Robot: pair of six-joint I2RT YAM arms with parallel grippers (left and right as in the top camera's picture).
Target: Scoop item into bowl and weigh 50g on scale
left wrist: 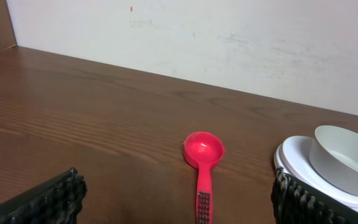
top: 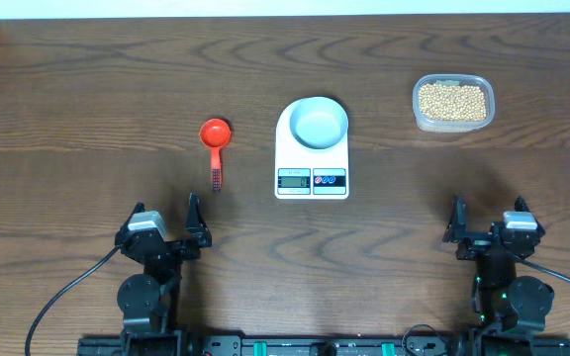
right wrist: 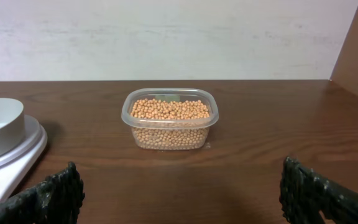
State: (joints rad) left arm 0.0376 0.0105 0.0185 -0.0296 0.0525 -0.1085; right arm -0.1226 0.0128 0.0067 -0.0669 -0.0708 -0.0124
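Black ribbed pads (left wrist: pixel 48 199) are seen at the bottom corners of both wrist views, wide apart with nothing between them: the left pincer (top: pixel 164 213) and the right pincer (top: pixel 488 213) are spread and empty, held well above the worktop at 8 and 4 o'clock of the scale (top: pixel 312 158). The scale is laid at the middle of the worktop (top: pixel 87 99) with its display (top: pixel 294 179) toward 6 o'clock; the reading is too small to be made out. The bowl (top: pixel 320 124) is set on its platform toward 12 o'clock and appears empty. The beans (top: pixel 452 101) are all held in a clear tub (right wrist: pixel 126 118) at 2 o'clock of the scale, well apart from it, ahead of the right pincer. A red scoop (top: pixel 215 133) is laid flat at 9 o'clock of the scale, cup toward 12, handle toward 6, ahead of the left pincer

No part of the task is judged done; the step in hand is the taking up of the scoop. For that, the left pincer would need to be brought forward and down over the handle, jaws set at 3 and 9 o'clock across it, and closed low, since the handle is thin and lies flush on the wood
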